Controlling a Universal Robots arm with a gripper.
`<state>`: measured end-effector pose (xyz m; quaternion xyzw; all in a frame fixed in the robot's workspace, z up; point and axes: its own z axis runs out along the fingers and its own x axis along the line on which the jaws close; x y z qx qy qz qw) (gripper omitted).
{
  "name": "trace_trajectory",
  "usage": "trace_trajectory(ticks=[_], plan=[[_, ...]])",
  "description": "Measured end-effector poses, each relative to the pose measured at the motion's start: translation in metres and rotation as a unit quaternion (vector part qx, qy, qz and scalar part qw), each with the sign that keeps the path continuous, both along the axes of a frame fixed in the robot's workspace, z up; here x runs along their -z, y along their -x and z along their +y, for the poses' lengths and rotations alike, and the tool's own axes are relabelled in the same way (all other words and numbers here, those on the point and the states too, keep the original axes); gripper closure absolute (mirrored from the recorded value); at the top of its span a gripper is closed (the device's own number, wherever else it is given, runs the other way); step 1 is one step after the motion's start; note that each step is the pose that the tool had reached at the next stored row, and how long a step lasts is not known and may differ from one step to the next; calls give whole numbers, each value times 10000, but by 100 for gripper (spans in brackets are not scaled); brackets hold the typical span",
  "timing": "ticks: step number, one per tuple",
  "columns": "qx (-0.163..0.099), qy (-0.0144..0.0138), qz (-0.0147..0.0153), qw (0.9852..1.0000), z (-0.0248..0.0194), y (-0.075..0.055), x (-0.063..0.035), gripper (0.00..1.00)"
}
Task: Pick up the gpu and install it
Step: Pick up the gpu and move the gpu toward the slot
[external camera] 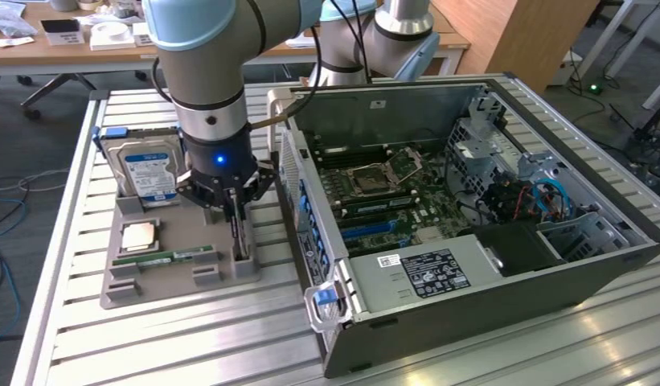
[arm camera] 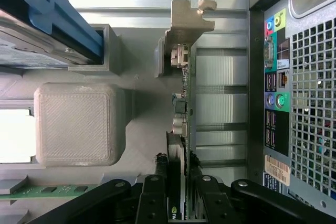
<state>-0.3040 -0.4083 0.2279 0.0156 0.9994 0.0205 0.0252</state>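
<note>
The gpu (external camera: 239, 235) stands on edge in a slot at the right side of the grey holder tray (external camera: 169, 288), close to the open computer case (external camera: 490, 265). In the wrist view the gpu (arm camera: 181, 103) is a thin dark board seen edge-on, with its metal end bracket (arm camera: 186, 22) at the far end. My gripper (external camera: 235, 211) hangs straight over the card. Its two black fingers (arm camera: 160, 174) press against both faces of the board, so the gripper (arm camera: 178, 169) is shut on the gpu. The card still sits in its slot.
On the same tray stand a blue-labelled hard drive (external camera: 147, 170), a CPU (external camera: 139, 235) and a green RAM stick (external camera: 163, 259). The case lies on its side with the motherboard (external camera: 389, 201) exposed. Its rear port panel (arm camera: 275, 103) is right beside the card.
</note>
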Motion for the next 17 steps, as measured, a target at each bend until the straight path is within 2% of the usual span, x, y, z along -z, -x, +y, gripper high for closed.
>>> trace_trajectory(ticks=[7, 17], plan=[[-1, -2, -2, 10000, 1, -1, -3, 74], [0, 0, 0, 10000, 0, 0, -94, 74]])
